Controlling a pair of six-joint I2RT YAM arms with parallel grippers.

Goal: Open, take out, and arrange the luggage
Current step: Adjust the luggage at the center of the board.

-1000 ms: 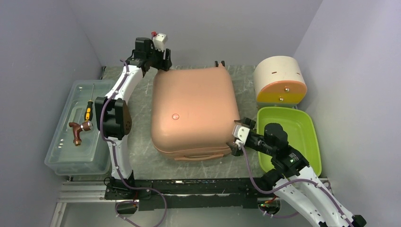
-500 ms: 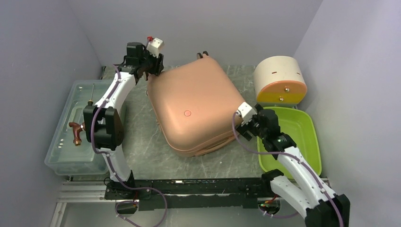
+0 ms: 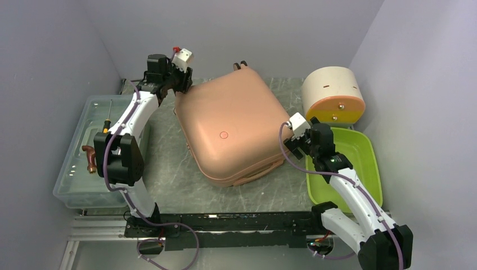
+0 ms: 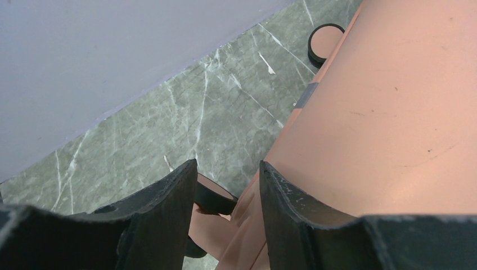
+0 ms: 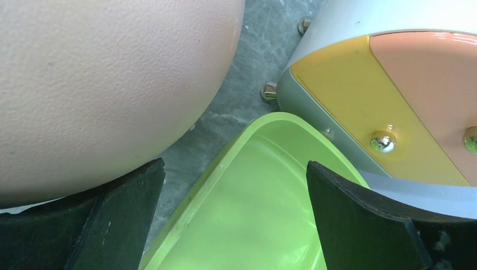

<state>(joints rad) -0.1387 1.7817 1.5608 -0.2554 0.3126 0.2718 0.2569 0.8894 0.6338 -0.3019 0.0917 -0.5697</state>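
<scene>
The salmon-pink luggage [image 3: 230,132] lies closed and flat on the table, turned at an angle with its wheels [image 3: 241,65] at the far side. My left gripper [image 3: 181,90] is at its far-left corner. In the left wrist view the jaws [image 4: 228,166] straddle that corner: a black wheel [image 4: 216,198] sits against one finger and the pink shell [image 4: 382,112] against the other. My right gripper [image 3: 291,143] stands open at the luggage's right corner. In the right wrist view [image 5: 235,163] its fingers span the gap between shell [image 5: 101,84] and tray, holding nothing.
A lime-green tray [image 3: 360,163] lies right of the luggage, under my right arm. A cream round container [image 3: 333,95] with a yellow-orange face stands behind it. At the left, a clear bin [image 3: 79,185] holds a screwdriver [image 3: 106,130] and a copper fitting [image 3: 90,157].
The luggage has turned counter-clockwise from square to angled. My left gripper's jaws narrowed at its far-left corner and shifted left. My right gripper moved from the near-right corner up along the right side.
</scene>
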